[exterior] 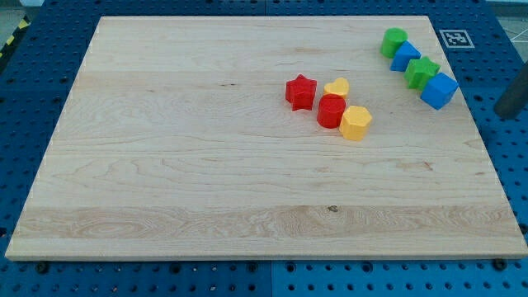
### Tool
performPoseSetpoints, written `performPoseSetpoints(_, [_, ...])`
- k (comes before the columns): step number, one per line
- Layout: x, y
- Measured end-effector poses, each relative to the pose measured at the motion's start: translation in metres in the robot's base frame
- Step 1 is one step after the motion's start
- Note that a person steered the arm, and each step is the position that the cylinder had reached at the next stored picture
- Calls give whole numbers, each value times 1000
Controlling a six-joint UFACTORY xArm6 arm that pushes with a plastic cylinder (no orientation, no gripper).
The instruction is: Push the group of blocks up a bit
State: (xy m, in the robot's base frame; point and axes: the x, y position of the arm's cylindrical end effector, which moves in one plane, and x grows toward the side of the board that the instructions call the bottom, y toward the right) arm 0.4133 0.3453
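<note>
- My tip (505, 114) shows at the view's right edge, a dark rod end just off the wooden board (206, 165), over the blue pegboard table (503, 49). It has no jaws and holds nothing.
- It sits to the right of the blue cube (439, 90), near but apart from it.
- 4 blocks form a diagonal line at the board's top right: green cylinder (393, 41), blue block (406, 56), green star (421, 73), then the blue cube, each touching the next.
- Near the centre, 4 more cluster: red star (301, 91), yellow heart (337, 87), red cylinder (332, 110), yellow hexagon (355, 123).
</note>
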Motion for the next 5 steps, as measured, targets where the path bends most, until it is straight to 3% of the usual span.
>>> performPoseSetpoints(5, [-5,-53])
